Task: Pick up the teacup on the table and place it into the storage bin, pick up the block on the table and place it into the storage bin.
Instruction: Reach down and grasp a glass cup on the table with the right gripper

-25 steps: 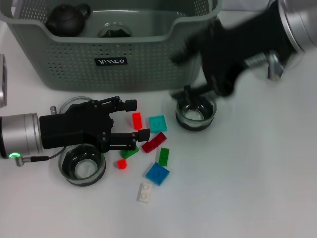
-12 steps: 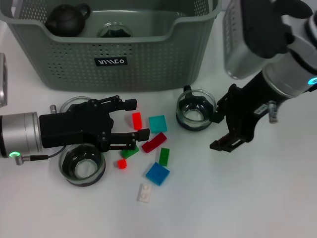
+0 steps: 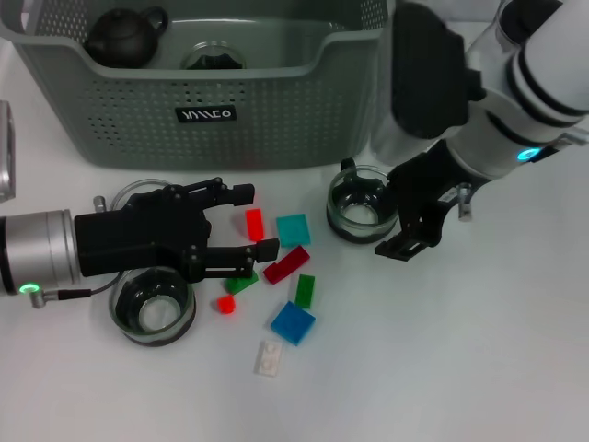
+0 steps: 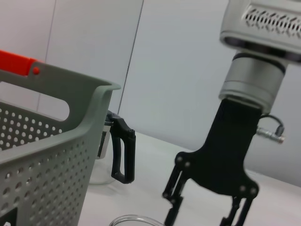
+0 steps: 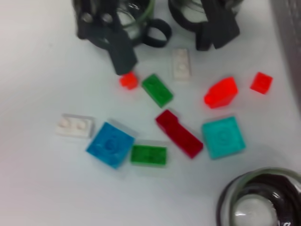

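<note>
Swinging in from the side since a moment ago, the right hand (image 3: 402, 235) is now hanging right beside the glass teacup (image 3: 363, 207), fingers spread and empty. Head view: the left hand (image 3: 241, 226) is sitting open over the scattered blocks, a red block (image 3: 254, 224) between its fingers, a second teacup (image 3: 153, 307) just below it. Beyond both hands, the storage bin (image 3: 120, 129) is standing on the desk (image 3: 479, 350). Left wrist view: the bin's perforated wall is filling the near side. Right wrist view: a teal block (image 5: 223, 136) is lying near the teacup's rim.

storage bin (image 3: 138, 110): grey-green, perforated | teapot (image 3: 124, 35): black | blocks (image 3: 293, 322): red, green, blue, teal, white
</note>
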You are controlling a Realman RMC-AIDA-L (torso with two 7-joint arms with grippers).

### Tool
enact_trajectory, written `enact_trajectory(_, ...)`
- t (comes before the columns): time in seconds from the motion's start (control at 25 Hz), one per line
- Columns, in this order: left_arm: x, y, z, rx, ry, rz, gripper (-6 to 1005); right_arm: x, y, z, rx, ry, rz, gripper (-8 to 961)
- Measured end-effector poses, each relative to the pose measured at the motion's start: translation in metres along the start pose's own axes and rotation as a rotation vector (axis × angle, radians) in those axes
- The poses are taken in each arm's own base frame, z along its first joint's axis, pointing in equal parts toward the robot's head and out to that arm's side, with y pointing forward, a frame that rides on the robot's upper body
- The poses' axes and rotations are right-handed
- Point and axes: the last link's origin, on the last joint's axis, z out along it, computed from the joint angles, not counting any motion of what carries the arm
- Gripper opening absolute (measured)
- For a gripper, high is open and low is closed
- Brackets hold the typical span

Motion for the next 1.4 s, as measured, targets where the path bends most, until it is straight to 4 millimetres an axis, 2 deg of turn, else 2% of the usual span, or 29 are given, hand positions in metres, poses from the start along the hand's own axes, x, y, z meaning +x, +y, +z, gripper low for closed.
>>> enact_trajectory(0.84,0.000,0.000,0.000,0.003,0.004,-0.001,860,-0.006,0.003,0.037,0.061,0.049,-0.086,642)
enact_trajectory(1.4,-0.001,0.000,0.001,0.002,0.000,-0.002,859,-0.004,0.005,0.041,0.046,0.060,-0.080,604)
